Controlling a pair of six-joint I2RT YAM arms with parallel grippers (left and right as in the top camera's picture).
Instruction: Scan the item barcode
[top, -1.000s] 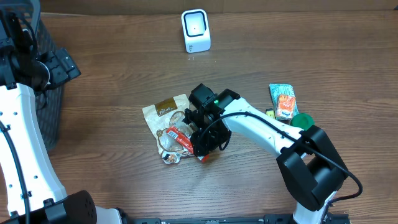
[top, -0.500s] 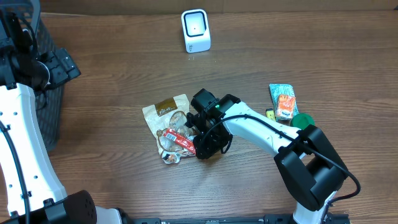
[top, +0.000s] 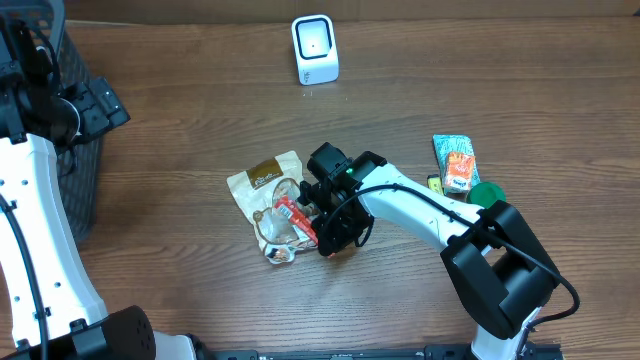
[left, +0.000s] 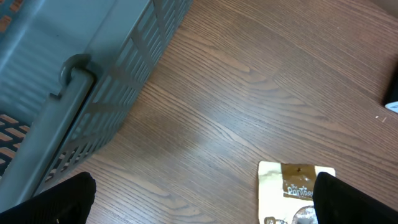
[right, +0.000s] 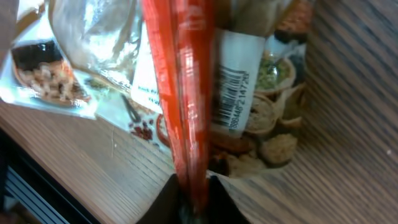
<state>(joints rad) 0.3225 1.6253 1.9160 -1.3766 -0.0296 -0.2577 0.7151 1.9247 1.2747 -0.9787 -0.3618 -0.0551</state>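
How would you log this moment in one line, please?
right claw: shut on red packet | left claw: open, by basket | scanner: untouched

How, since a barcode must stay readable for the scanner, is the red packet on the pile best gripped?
By its thin flat end, pinched across its thickness, coming in from the right arm's side. The red packet lies over a clear bag, so only an edge offers itself. The right gripper is shut on that end, clear of the barcode beside it.
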